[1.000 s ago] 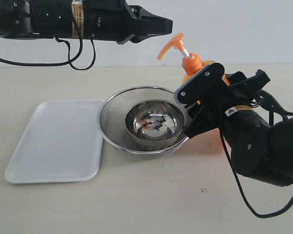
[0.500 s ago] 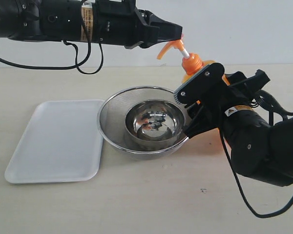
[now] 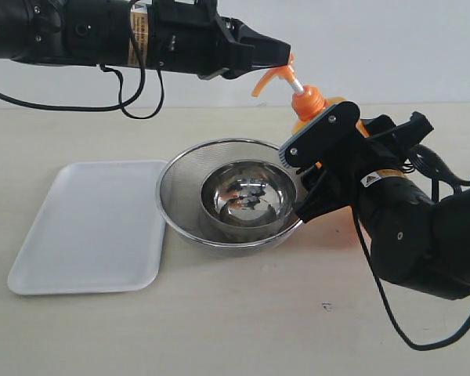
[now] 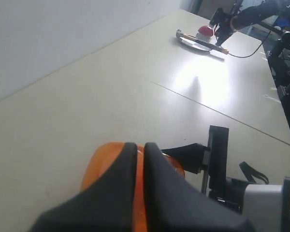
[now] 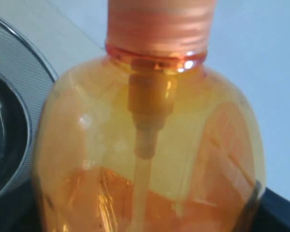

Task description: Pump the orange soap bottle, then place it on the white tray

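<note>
Table (image 3: 243,313) | orange soap bottle (image 3: 308,103) body hidden | right jaws grasping it | left jaws clenched

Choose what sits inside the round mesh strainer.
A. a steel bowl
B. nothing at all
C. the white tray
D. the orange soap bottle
A: the steel bowl rests inside the mesh strainer, while the orange soap bottle stands outside its rim and the white tray lies flat beside it.
</note>
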Action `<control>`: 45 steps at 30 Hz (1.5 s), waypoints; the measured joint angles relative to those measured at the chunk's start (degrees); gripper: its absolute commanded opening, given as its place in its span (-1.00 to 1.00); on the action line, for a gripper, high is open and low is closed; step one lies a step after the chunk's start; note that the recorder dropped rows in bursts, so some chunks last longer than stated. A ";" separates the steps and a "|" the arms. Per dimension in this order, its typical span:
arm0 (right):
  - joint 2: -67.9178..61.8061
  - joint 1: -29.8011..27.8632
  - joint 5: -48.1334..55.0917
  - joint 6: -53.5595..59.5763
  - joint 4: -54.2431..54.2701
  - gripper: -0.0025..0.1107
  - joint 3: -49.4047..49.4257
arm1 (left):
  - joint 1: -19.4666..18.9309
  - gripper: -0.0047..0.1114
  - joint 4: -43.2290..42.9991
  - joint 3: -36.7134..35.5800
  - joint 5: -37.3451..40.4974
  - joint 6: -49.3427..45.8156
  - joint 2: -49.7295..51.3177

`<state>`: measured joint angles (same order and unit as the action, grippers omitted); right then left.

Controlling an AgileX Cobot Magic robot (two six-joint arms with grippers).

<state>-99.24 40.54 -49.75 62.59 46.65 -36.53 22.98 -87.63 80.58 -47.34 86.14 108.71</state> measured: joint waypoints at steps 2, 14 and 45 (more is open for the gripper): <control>0.00 0.00 0.00 0.00 0.00 -0.96 0.00 | 0.00 -0.84 -0.37 0.00 0.04 0.11 -0.10; 0.00 0.00 -0.12 0.69 0.52 -0.96 0.23 | 0.00 -0.84 0.40 0.52 0.02 0.74 1.77; 0.00 -0.47 -0.67 1.20 0.88 -0.96 0.65 | 1.07 -0.84 1.39 0.89 0.31 1.09 3.19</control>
<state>-99.24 40.07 -50.42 63.79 47.53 -35.88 24.06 -86.25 81.47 -47.03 87.23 111.89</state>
